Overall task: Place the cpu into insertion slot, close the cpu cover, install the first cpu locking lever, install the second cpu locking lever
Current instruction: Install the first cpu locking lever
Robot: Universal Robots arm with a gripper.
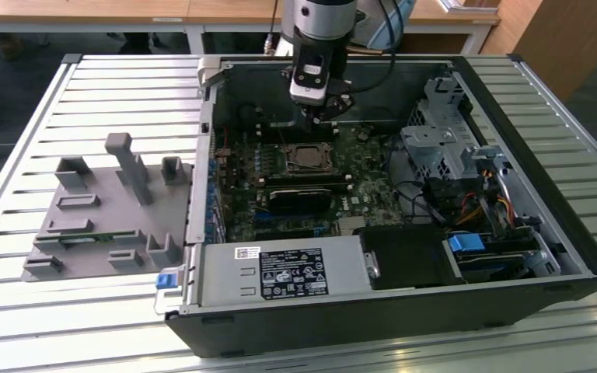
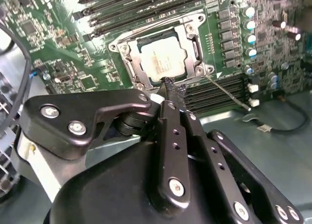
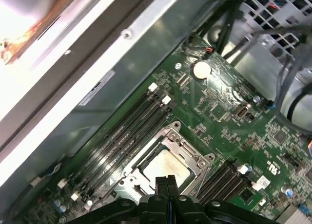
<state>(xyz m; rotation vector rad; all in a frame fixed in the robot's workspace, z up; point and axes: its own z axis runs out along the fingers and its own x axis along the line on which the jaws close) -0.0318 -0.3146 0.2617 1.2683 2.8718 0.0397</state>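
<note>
The cpu (image 2: 163, 58) lies silvery side up in the insertion slot (image 2: 146, 40) on the green board, also visible as the cpu (image 3: 165, 165) in the first wrist view. The cpu cover (image 2: 195, 48) lies flat around the chip, which shows through its window. A thin wire locking lever (image 2: 229, 92) sticks out from one socket corner, slanting over the long black slots. My gripper (image 2: 169, 83) is shut with nothing between its fingers, its tips just at the socket's edge. In the exterior view the gripper (image 1: 325, 116) hangs behind the socket (image 1: 307, 158).
The open computer case (image 1: 547, 233) has a drive cage and cables at the exterior view's right, and a power supply (image 1: 277, 273) at the front. A grey fixture plate (image 1: 112, 210) stands at the exterior view's left. Long black memory slots (image 3: 126, 131) flank the socket.
</note>
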